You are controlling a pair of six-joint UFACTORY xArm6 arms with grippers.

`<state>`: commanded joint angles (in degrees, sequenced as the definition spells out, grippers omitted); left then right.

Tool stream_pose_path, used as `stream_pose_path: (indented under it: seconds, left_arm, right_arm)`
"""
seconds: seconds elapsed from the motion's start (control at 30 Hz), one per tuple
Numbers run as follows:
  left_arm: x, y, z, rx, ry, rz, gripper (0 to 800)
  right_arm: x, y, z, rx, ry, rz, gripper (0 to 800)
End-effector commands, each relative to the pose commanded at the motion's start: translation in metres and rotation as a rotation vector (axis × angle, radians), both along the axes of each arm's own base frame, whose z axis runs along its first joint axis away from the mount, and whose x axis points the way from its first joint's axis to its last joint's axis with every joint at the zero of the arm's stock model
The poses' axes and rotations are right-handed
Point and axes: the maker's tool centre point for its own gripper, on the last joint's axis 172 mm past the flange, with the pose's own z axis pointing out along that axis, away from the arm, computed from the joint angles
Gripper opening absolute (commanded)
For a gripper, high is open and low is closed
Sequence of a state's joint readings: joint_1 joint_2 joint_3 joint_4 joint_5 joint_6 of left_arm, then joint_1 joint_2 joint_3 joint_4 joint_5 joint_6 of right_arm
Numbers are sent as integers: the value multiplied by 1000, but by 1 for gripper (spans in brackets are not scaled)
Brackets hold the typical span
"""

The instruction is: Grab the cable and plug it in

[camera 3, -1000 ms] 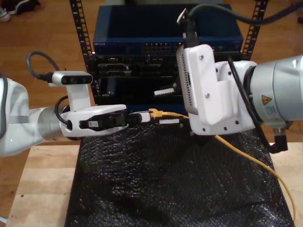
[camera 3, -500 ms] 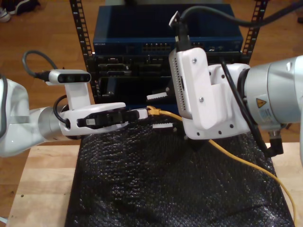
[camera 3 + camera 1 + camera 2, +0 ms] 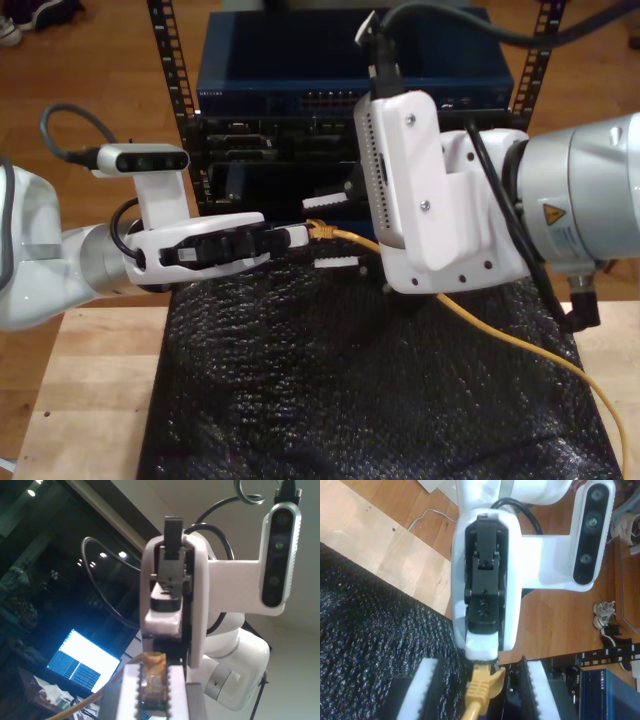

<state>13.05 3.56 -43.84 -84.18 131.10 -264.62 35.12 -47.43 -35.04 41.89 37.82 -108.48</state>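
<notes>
My first gripper (image 3: 297, 237) is clenched on the cable's (image 3: 520, 350) plug (image 3: 483, 682), holding it level in front of the rack (image 3: 300, 75). My second gripper (image 3: 482, 680) is released, with its jaws straddling the cable just behind the plug, probably to regrip for insertion.

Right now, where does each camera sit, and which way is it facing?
Exterior view: high in front of the table, looking down over the black mat toward the rack; both arms show.
First wrist view: on the arm at the exterior view's left, looking along my first gripper and upward at the other arm's gripper.
Second wrist view: on the arm at the exterior view's right, looking along my second gripper across the mat.
All share the cable at its plug end.
</notes>
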Motion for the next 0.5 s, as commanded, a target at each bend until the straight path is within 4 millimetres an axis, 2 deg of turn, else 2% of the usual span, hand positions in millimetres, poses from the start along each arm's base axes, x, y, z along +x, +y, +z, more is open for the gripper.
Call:
stream_pose_path:
  seconds: [0.4, 0.5]
  left_arm:
    - [-4, 2, 5, -16, 6, -22, 20]
    - [-4, 2, 5, -16, 6, -22, 20]
  right_arm:
    - [-1, -1, 5, 14, -4, -3, 342]
    - [-2, 0, 8, 22, -2, -3, 306]
